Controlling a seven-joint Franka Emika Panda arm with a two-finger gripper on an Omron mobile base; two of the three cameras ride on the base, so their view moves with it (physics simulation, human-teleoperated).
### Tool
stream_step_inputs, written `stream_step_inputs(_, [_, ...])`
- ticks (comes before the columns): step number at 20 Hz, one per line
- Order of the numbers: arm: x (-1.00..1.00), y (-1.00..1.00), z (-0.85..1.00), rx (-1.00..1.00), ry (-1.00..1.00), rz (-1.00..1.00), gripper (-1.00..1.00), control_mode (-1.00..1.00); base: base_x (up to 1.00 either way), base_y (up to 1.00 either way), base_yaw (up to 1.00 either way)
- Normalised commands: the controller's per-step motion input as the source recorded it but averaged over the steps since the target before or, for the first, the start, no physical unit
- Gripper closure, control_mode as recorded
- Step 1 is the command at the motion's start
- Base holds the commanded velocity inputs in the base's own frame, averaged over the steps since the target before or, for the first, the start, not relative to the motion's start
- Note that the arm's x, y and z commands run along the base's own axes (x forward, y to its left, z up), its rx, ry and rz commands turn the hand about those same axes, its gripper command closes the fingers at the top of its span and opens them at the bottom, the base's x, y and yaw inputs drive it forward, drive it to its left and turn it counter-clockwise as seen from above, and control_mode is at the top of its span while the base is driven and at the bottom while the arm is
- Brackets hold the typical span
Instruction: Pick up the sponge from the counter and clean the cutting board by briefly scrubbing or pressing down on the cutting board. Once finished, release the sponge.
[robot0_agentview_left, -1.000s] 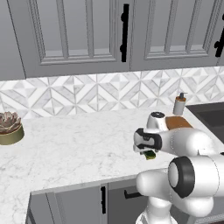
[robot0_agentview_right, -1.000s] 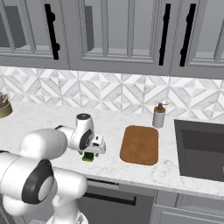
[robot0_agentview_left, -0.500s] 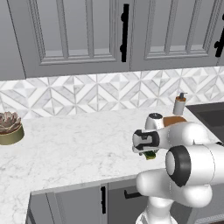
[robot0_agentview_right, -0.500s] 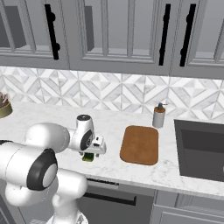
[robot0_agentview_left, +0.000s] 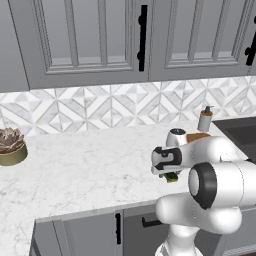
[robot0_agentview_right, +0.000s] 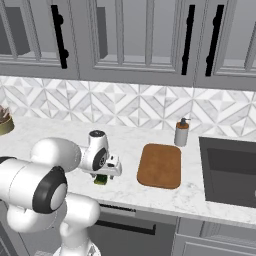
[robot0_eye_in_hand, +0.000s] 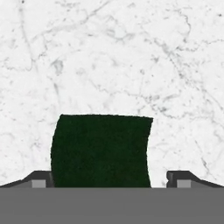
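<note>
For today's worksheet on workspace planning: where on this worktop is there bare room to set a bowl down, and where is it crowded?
Free: the wide marble counter between the potted plant and the pincer. Crowded: the right end, where the sponge, cutting board, soap bottle and sink cluster.

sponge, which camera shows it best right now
The hand view: the sponge shows part of its dark green top, large, on the white counter between the fingertips. The right base view shows a small green block under the gripper; the left base view shows a sliver.
</note>
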Motion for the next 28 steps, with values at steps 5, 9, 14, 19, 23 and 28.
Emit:
stream_step_inputs(5, [-0.14,0.0,-0.23,0.0,-0.02,0.0,1.0,-1.0,0.0,0.0,0.0])
stream_step_inputs(9, [-0.08,0.0,-0.03,0.0,-0.06,-0.01,1.0,-1.0,0.0,0.0,0.0])
stream_step_inputs(14, [0.0,-0.01,0.05,0.0,-0.05,0.0,1.0,-1.0,0.0,0.0,0.0])
stream_step_inputs(19, [0.25,-0.53,0.84,0.09,-0.02,0.01,1.0,-1.0,0.0,0.0,0.0])
stream_step_inputs(23, [0.34,-0.83,1.0,0.1,0.0,0.09,1.0,-1.0,0.0,0.0,0.0])
stream_step_inputs(28, [0.5,-0.74,0.46,0.0,0.0,0.16,1.0,-1.0,0.0,0.0,0.0])
